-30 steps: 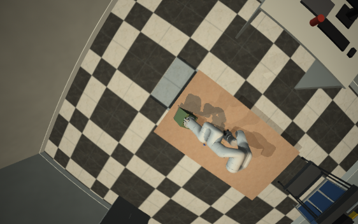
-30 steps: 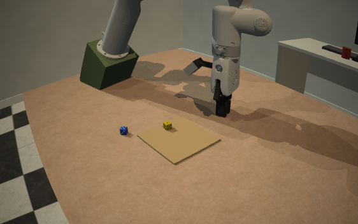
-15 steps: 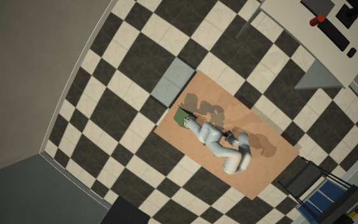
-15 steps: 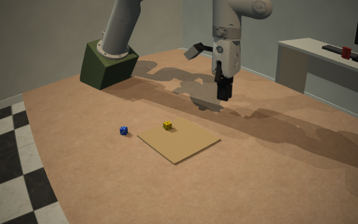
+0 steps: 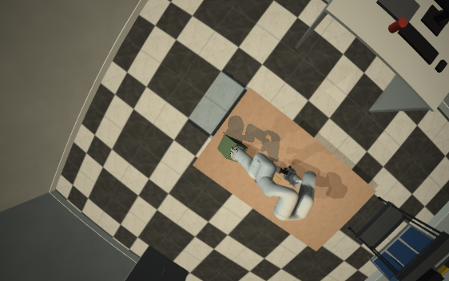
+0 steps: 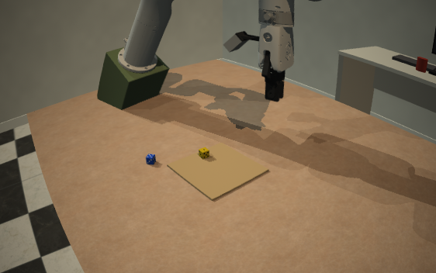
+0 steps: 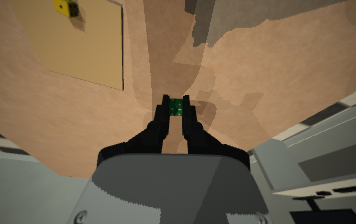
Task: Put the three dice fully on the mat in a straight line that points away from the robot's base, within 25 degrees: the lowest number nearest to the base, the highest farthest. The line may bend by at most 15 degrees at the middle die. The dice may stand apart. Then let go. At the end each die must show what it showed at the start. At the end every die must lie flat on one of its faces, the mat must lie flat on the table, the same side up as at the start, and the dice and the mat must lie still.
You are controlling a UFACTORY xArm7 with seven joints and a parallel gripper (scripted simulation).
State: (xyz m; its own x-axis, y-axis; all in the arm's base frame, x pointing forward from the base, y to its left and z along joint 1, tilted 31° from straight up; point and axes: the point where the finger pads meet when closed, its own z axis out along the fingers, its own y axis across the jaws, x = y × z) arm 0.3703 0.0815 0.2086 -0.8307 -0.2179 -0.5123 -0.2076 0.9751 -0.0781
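My gripper [image 7: 176, 103] is shut on a small green die [image 7: 175, 106], held between the fingertips well above the table. In the exterior view the gripper [image 6: 273, 93] hangs high, beyond the tan mat [image 6: 218, 170]; the green die is hidden by the fingers there. A yellow die [image 6: 204, 153] sits on the mat near its far left corner; it also shows in the wrist view [image 7: 67, 7] on the mat [image 7: 75, 42]. A blue die [image 6: 150, 158] lies on the table just left of the mat, off it.
The green robot base block [image 6: 129, 79] stands at the back left of the table. The table's left edge drops to a checkered floor [image 6: 23, 202]. A grey desk [image 6: 384, 74] with a red can [image 6: 421, 63] stands at the right, off the table.
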